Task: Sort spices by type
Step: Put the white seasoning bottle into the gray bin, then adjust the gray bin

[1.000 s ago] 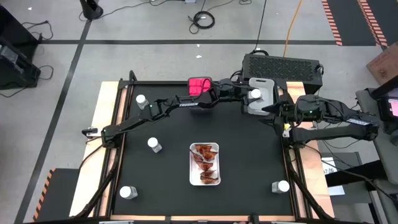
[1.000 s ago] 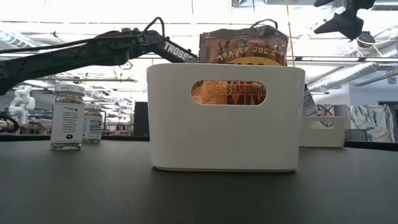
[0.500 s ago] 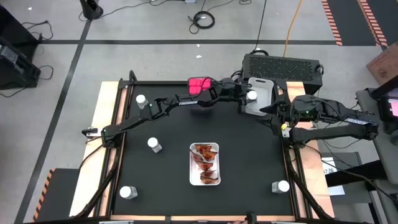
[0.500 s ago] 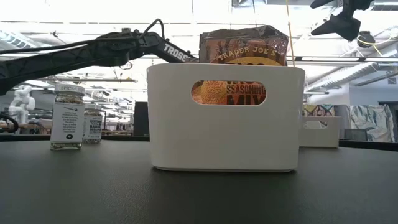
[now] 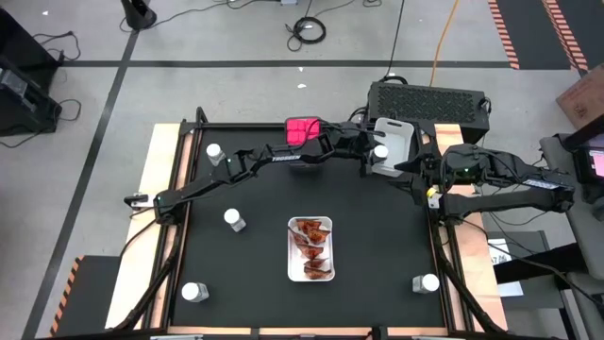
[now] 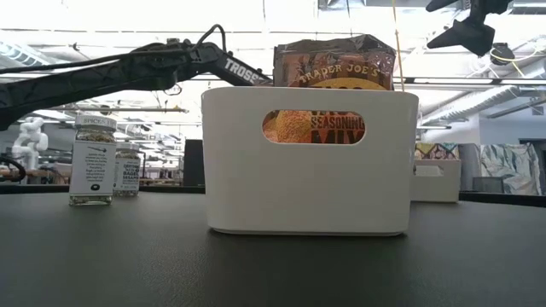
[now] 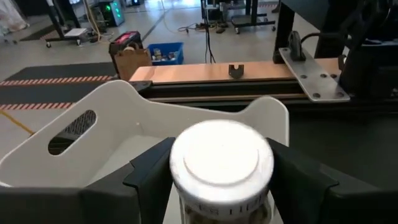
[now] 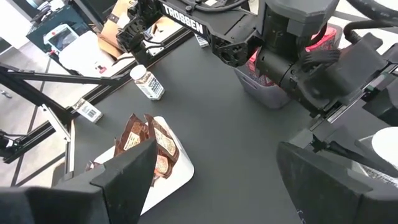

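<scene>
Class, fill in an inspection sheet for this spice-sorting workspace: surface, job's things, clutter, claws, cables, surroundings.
Surface: black table top, wooden edges.
Job's things: red-orange packets in the white tray; pink boxes in a grey bin at the far edge; loose jars at far left, mid left, near left and near right.
Clutter: nothing seen.
Claws: left claw holds a white-capped jar between its fingers, at the white bin; right claw open, waiting beside that bin.
Cables: coil and orange lead on the floor.
Surroundings: grey floor, black case behind the table.
</scene>
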